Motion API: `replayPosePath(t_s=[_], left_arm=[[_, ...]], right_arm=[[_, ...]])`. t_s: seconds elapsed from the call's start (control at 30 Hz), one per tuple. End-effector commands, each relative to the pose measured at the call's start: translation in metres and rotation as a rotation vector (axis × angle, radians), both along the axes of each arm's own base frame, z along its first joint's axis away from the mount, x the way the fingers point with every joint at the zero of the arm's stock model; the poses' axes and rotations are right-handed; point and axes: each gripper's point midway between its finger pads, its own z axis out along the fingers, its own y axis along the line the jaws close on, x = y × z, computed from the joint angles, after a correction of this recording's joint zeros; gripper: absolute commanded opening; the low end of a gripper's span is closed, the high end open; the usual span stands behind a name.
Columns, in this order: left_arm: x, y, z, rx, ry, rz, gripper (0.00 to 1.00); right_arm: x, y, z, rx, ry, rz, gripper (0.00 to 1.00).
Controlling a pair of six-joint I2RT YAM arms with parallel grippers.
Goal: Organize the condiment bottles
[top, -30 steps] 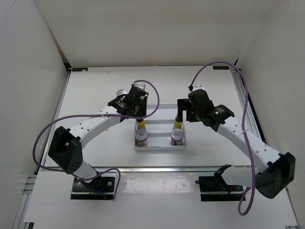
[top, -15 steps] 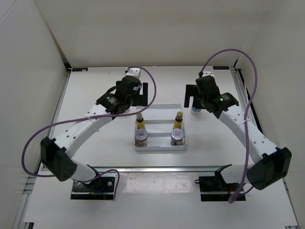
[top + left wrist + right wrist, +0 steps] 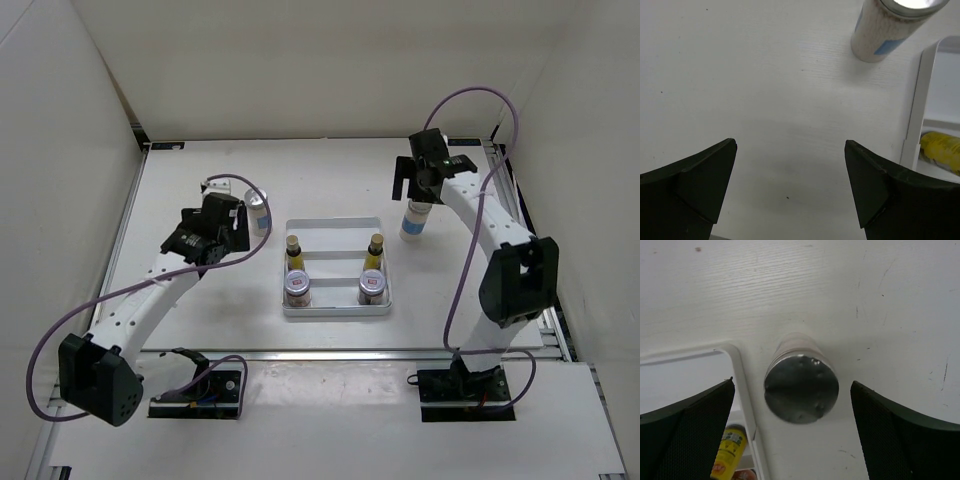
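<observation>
White plastic and silver metal make up most of the six condiment bottles on the white desk [image 3: 230,310]. There are two tall white blue-labelled bottles with silver caps, two slim yellow bottles with tan caps, and two squat silver-lidded jars.

The white rectangular tray [image 3: 335,220] holds four of them. The left jar [image 3: 297,288] and the right jar [image 3: 372,286] stand at the tray's near end. The left yellow bottle [image 3: 294,250] and the right yellow bottle [image 3: 375,250] stand just behind them. The right jar's lid carries a red label, its writing too small to read.

Outside the tray, the left tall bottle [image 3: 258,210] stands near its far left corner, and the right tall bottle [image 3: 414,220] stands just beside its far right corner.

The left claw [image 3: 790,145] is spread wide over bare desk left of the tray, gripping nothing. The right claw [image 3: 791,384] hangs spread wide over the right tall bottle's cap, fingers to either side and clear of it.
</observation>
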Motion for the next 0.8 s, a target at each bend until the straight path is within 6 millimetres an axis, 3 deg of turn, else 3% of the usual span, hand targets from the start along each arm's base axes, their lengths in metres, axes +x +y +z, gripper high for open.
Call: replayPosePath(t_s=[0.0,0.1,0.2,0.33,0.37,0.47,0.57,0.63,0.73,0.77], left_arm=[[0.0,-0.003,0.008,-0.024,-0.031,-0.014,1.0],[0.005,-0.003,0.006,-0.016,-0.043,-0.013,1.0],[0.007,-0.002,-0.003,0.004,-0.013,-0.006,1.0],[0.01,-0.003,-0.002,0.004,-0.013,-0.006,1.0],[0.01,-0.003,-0.002,0.004,-0.013,-0.006,1.0],[0.01,-0.003,-0.002,0.004,-0.013,-0.006,1.0],[0.01,-0.004,-0.003,-0.002,-0.011,-0.012,1.0],[0.01,-0.004,-0.003,-0.002,-0.011,-0.012,1.0],[0.01,-0.005,-0.006,0.002,-0.002,-0.012,1.0],[0.011,-0.005,-0.009,0.006,0.007,-0.012,1.0]], right_arm=[[0.014,-0.015,-0.004,-0.034,0.021,-0.024,1.0],[0.018,-0.012,-0.024,-0.022,0.071,-0.014,1.0],[0.018,-0.005,-0.039,0.008,0.111,-0.014,0.85],[0.017,-0.003,-0.039,0.022,0.113,-0.017,0.61],[0.017,-0.003,-0.034,0.026,0.1,-0.017,0.49],[0.015,-0.006,-0.006,0.011,0.034,-0.028,0.31],[0.014,-0.001,0.04,0.038,-0.067,-0.008,0.25],[0.008,0.02,0.073,0.082,-0.133,0.082,0.24],[-0.001,0.045,0.101,0.107,-0.192,0.19,0.23],[-0.004,0.053,0.101,0.117,-0.188,0.214,0.23]])
